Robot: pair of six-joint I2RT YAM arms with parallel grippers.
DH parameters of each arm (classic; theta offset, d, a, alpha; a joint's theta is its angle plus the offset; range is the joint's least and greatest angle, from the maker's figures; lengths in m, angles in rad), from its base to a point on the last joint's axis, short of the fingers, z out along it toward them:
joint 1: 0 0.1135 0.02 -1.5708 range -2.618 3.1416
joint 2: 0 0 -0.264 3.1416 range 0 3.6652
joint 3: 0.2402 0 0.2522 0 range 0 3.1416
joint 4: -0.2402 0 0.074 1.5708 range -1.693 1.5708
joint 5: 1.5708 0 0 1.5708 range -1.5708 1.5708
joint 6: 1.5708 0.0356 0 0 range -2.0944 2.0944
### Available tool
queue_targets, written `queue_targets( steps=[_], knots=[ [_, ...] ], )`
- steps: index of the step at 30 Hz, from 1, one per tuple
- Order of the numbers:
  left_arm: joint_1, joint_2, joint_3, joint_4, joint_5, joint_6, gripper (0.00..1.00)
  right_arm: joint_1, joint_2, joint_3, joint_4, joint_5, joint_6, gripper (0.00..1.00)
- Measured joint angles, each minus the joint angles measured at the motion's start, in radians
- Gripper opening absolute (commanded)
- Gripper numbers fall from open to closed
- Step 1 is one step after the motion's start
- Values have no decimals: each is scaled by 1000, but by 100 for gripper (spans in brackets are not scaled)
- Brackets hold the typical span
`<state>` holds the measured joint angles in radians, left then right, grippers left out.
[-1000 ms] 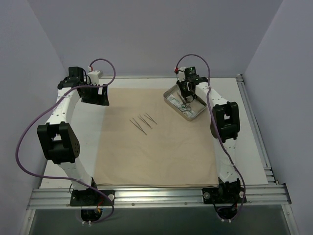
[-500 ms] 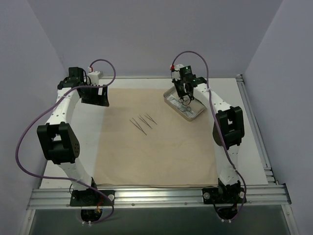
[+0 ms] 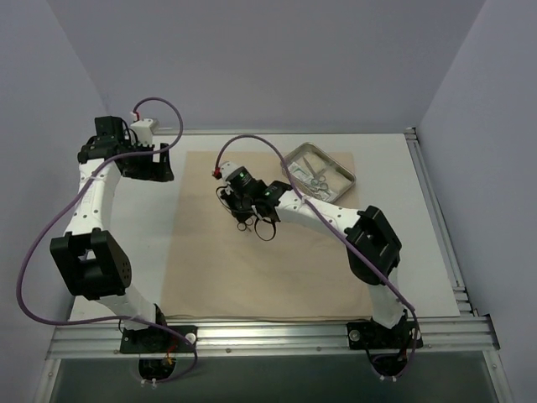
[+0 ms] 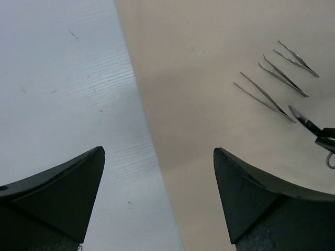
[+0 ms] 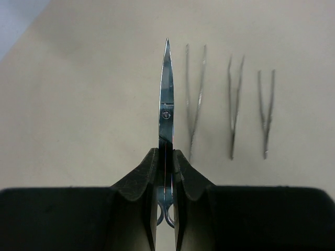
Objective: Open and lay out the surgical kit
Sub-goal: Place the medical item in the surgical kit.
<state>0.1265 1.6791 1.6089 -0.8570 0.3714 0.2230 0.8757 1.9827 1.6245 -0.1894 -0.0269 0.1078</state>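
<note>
My right gripper [image 5: 166, 154] is shut on a pair of ring-handled scissors [image 5: 166, 104]; their pointed blades stick out ahead, just above the beige cloth [image 3: 268, 269]. Three thin tweezers [image 5: 194, 99] lie side by side on the cloth just right of their tip. In the top view my right gripper [image 3: 235, 201] is over the cloth's left middle and hides the tweezers. The steel tray [image 3: 337, 166] sits at the back right with more ring-handled instruments [image 3: 316, 181] in it. My left gripper [image 4: 158, 154] is open and empty over the cloth's left edge.
The left wrist view shows the white table [image 4: 63, 94], the tweezers [image 4: 264, 97] and the scissors' tip [image 4: 306, 121] at the right. The left arm [image 3: 101, 193] arches along the table's left side. Grey walls close in the back and sides.
My right gripper has left the tray with the scissors and swung left across the cloth to beside the tweezers. The left arm has drawn back a little to the left.
</note>
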Motion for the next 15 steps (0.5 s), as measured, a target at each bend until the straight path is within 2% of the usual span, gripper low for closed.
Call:
queue_targets(
  steps=[10, 15],
  knots=[
    [52, -39, -66, -1, 43, 1, 94, 75, 16, -187, 19, -7, 92, 0],
    [53, -47, -72, -1, 63, 1, 94, 82, -34, -355, 20, -4, 113, 0]
  ],
)
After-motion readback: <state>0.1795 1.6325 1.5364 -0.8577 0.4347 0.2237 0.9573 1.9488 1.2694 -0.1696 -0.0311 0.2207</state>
